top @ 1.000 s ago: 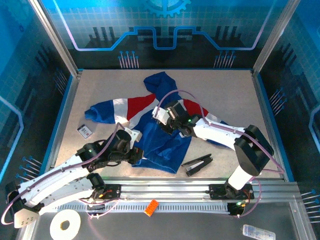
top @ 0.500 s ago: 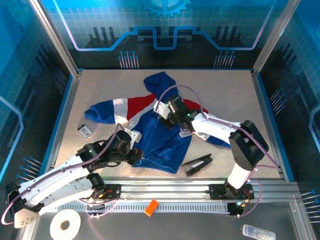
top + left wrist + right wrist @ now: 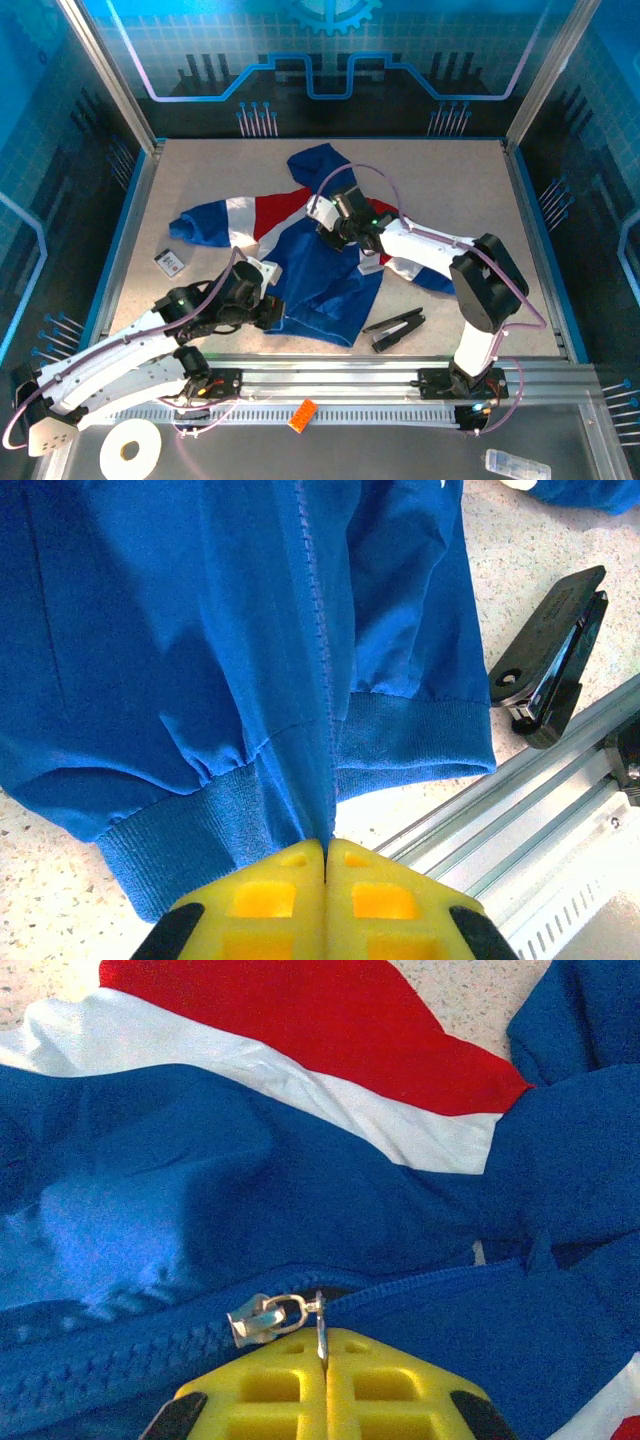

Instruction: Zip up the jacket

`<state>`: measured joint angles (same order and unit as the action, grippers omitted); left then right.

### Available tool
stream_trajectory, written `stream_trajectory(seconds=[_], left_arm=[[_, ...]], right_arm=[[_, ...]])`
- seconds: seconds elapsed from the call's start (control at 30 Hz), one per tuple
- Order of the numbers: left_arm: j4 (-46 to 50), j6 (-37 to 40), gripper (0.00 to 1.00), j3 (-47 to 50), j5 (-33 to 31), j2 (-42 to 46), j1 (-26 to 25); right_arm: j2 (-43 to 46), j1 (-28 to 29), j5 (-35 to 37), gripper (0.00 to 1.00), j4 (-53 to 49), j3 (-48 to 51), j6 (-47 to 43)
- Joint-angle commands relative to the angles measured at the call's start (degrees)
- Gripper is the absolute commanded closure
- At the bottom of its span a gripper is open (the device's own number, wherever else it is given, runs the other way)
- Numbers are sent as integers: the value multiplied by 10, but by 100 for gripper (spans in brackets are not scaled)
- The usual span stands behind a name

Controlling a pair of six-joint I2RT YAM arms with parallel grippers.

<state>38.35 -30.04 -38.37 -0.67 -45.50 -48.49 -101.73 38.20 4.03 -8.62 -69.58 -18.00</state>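
The royal-blue jacket (image 3: 320, 275) with red and white bands lies spread on the table, hood toward the back. My left gripper (image 3: 272, 308) is shut on the jacket's bottom hem (image 3: 320, 810) at the foot of the zipper line, yellow pads (image 3: 290, 890) pressed together on the fabric. My right gripper (image 3: 330, 232) sits over the chest and is shut on the silver zipper pull (image 3: 321, 1332); the slider (image 3: 252, 1320) lies just left of the pads. Left of the slider the teeth (image 3: 100, 1375) are joined; to its right the zipper gapes open.
A black stapler-like clip (image 3: 395, 328) lies on the table right of the hem, also at the upper right of the left wrist view (image 3: 550, 655). A small card (image 3: 170, 262) sits at the left. The aluminium rail (image 3: 400, 372) runs along the near edge.
My right gripper has travelled up the zipper toward the back of the table, its elbow drawing in leftward. The left gripper has stayed put on the hem.
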Motion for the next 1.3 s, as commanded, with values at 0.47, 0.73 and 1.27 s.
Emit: stream_trajectory(seconds=[0.47, 0.73, 1.27], left_arm=[[35, -8, 100, 12, 7, 8, -3], [32, -12, 100, 14, 6, 8, -3], [35, -20, 100, 18, 8, 19, -3]], right_arm=[[-42, -36, 12, 100, 4, -65, -7], [-51, -44, 9, 100, 1, -80, -12], [-72, -71, 13, 100, -8, -112, -18]])
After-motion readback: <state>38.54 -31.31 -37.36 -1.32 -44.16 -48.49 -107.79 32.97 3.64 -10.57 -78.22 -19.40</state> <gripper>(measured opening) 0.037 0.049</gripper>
